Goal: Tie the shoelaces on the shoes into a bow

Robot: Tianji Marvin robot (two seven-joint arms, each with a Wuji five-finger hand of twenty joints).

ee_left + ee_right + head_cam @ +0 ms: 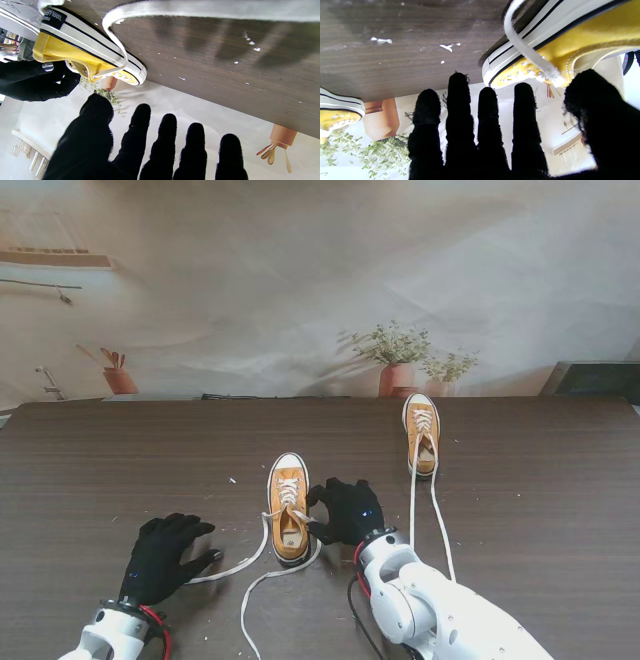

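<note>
I count two hands, both in black gloves. My right hand (347, 511) sits just beside the near shoe (289, 508), on its right flank, palm down with the four fingers (487, 120) stretched out side by side and the thumb set apart toward the shoe's opening. A lace strand (532, 60) runs across the shoe's side right at the thumb, but I cannot tell whether the thumb pinches it or only lies against it; the hand looks spread and holding nothing firm. My left hand (162, 557) rests well to the left of that shoe, nearer to me, palm down, fingers (165, 140) splayed wide and holding nothing. A lace runs across the desk (100, 470) and out of sight under the hand, by its thumb.

Two shoes, both yellow canvas with white soles and white toe caps. The near one stands between my hands, toe pointing away from me. The far shoe (422, 434) stands farther from me and to the right, near the desk's back edge. Each shoe trails two loose laces, four strands in all, none tied: the near pair curl toward me across the desk, the far pair (438, 510) run long and nearly straight toward my right arm.

White flecks (232, 480) dot the dark wood. In the right wrist view the far shoe is cut off at the frame edge. My right forearm hides where the long laces end.
</note>
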